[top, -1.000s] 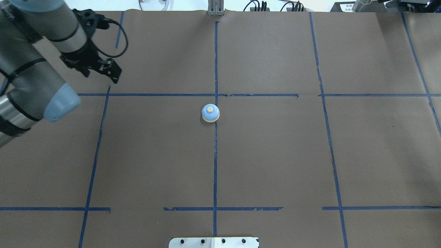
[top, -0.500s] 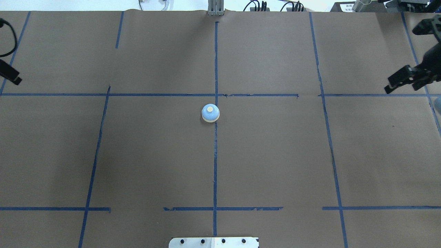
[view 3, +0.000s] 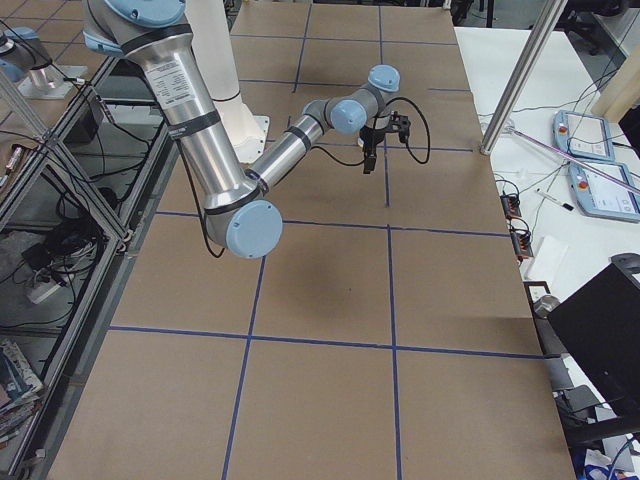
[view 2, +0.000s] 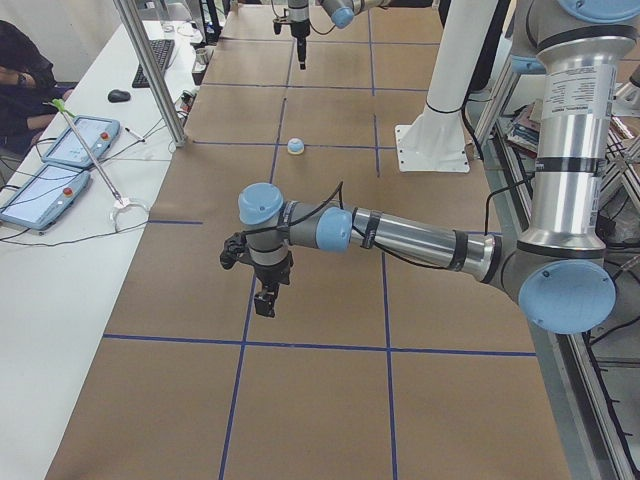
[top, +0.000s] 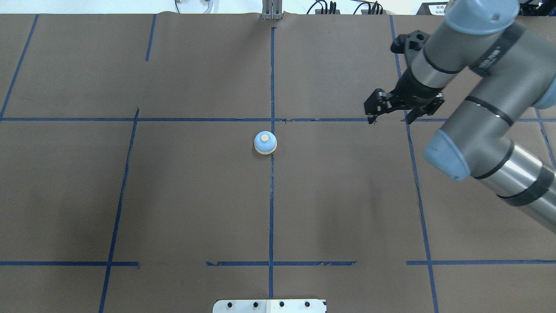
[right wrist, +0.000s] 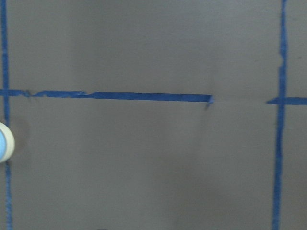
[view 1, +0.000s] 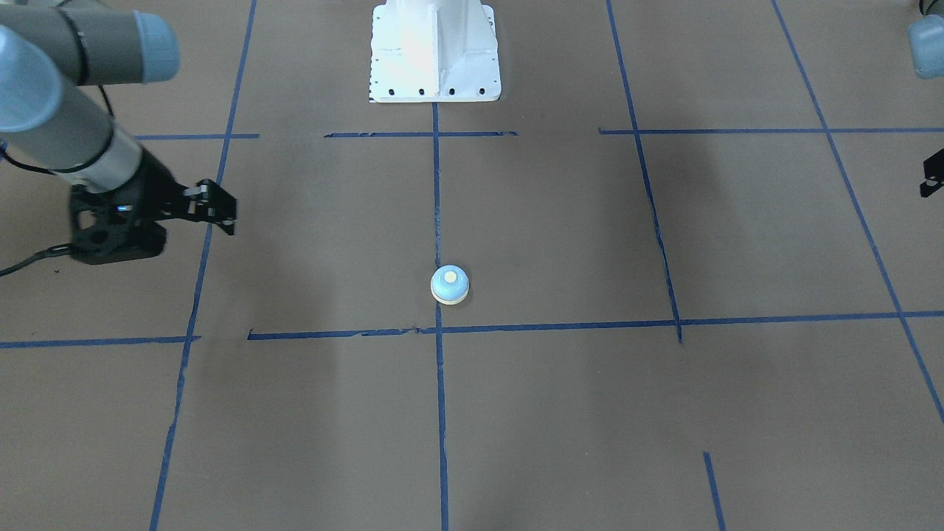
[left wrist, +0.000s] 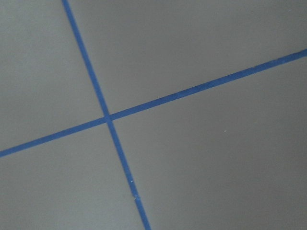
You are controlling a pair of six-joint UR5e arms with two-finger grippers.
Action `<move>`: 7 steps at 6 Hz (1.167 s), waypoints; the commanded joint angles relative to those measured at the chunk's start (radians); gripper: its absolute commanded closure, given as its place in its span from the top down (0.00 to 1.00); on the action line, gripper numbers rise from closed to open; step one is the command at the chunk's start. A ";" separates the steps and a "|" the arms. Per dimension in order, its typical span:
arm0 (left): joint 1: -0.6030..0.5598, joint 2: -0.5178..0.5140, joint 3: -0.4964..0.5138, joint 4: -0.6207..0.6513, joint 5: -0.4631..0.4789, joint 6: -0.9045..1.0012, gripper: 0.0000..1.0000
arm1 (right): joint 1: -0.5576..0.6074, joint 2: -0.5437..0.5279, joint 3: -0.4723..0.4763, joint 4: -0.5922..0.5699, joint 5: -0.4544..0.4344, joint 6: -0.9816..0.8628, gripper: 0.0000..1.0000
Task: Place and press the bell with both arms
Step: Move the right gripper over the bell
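The small light-blue bell (top: 265,143) with a cream button stands upright on the brown table near the middle tape cross; it also shows in the front view (view 1: 450,285), the left side view (view 2: 295,146), and at the left edge of the right wrist view (right wrist: 4,143). My right gripper (top: 389,118) hovers to the bell's right and a little farther back, its jaws apart and empty; it also shows in the front view (view 1: 221,210). My left gripper (view 2: 266,300) is far off to the left, outside the overhead view. Only a black tip (view 1: 932,177) shows in the front view, but its jaws are apart.
Blue tape lines (top: 272,78) divide the brown paper table cover into a grid. The white pedestal base (view 1: 435,51) stands at the robot's side of the table. An operators' table with tablets (view 2: 75,140) and a metal post (view 2: 150,70) lies beyond the far edge.
The left arm has swung out of the overhead view to the left. The right arm has come in from the right edge toward the bell. The bell has not moved.
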 commanded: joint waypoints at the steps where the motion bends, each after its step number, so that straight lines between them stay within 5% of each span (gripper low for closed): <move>1: -0.028 0.025 -0.002 -0.003 -0.054 0.003 1.00 | -0.145 0.291 -0.236 0.003 -0.118 0.227 1.00; 2: -0.028 0.025 -0.002 -0.003 -0.079 0.001 1.00 | -0.179 0.415 -0.417 0.090 -0.166 0.281 0.94; 3: -0.028 0.025 -0.002 -0.003 -0.087 0.000 1.00 | -0.191 0.464 -0.567 0.255 -0.181 0.372 0.32; 4: -0.028 0.025 -0.003 -0.003 -0.087 -0.003 1.00 | -0.208 0.510 -0.637 0.267 -0.213 0.369 0.08; 7: -0.028 0.023 -0.002 -0.003 -0.087 -0.009 1.00 | -0.229 0.511 -0.659 0.226 -0.224 0.357 0.03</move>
